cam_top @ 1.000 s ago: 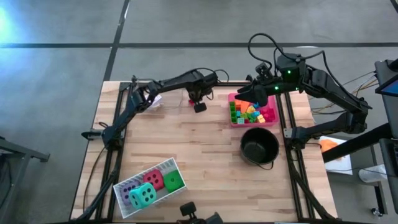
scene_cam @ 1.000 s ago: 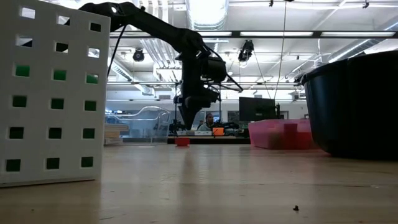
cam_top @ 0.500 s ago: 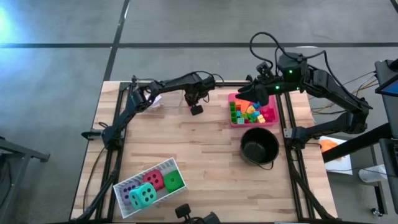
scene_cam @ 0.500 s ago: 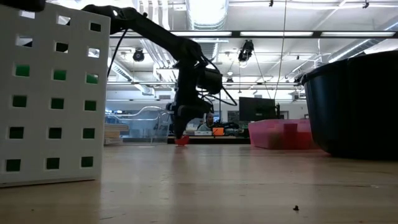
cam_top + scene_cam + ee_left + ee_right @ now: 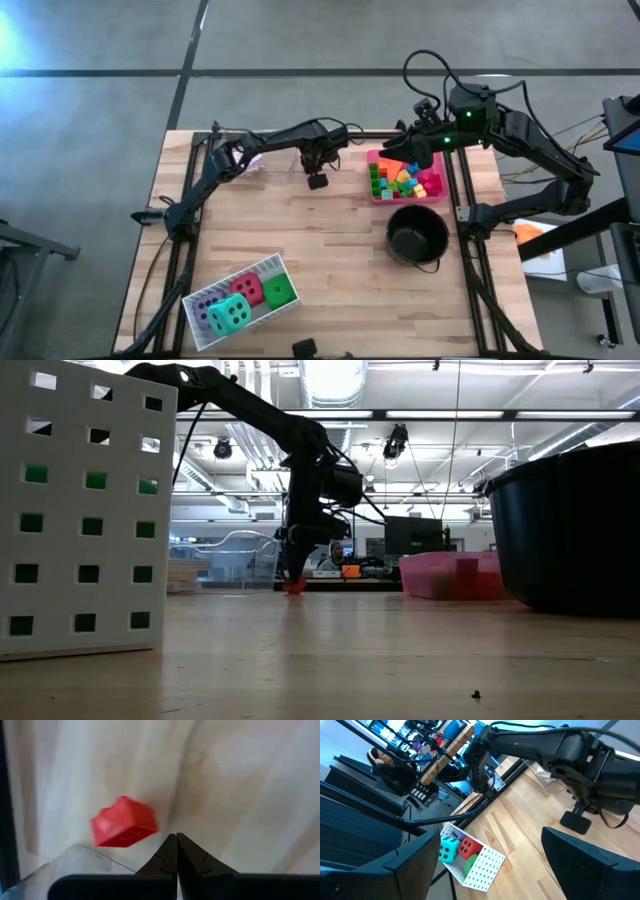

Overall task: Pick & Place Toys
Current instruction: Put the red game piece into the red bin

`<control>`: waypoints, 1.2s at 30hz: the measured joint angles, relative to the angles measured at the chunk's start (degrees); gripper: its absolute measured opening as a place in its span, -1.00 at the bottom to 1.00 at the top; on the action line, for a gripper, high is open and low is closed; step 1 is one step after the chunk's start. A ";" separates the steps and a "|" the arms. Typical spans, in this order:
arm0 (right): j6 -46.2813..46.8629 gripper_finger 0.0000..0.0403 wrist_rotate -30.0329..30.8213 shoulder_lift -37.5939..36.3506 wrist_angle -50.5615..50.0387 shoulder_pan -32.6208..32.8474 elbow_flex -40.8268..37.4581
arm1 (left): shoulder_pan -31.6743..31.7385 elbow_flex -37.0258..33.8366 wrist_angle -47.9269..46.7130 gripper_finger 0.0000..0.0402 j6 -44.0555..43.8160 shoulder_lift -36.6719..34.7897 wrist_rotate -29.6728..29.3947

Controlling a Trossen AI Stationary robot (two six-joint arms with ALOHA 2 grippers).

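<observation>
Evidently the left gripper (image 5: 176, 851) hung low beside the red block (image 5: 124, 822) with fingers pressed together (nothing pinched), probably lining up a pick; the right gripper (image 5: 417, 153) waited spread over the pink tray (image 5: 374, 196)

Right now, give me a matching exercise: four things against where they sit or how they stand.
Things:
1. left gripper
2. right gripper
3. dice
4. pot

Places or states:
A. in the white tray
B. open, over the pink tray
C. beside the pink tray, nearer the table's front
D. shut, empty, next to a red block

Pairs: 1-D, 2-B, 3-A, 4-C
</observation>
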 joint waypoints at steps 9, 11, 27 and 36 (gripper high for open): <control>-0.16 0.68 0.00 0.00 -0.02 0.00 0.00 | -1.42 0.07 -0.65 -1.00 -1.87 -1.44 0.30; -0.16 0.68 0.00 -0.02 -0.02 0.00 0.00 | -0.92 0.03 -0.86 -1.00 -3.42 -2.56 0.19; -0.14 0.68 -0.30 -0.13 -0.13 0.00 0.00 | 6.12 -0.91 -7.17 -1.00 -11.92 -6.21 -9.48; -0.36 0.68 -0.46 -0.72 -0.28 0.00 0.00 | 7.99 -0.81 -0.53 -1.00 -21.50 -6.27 1.43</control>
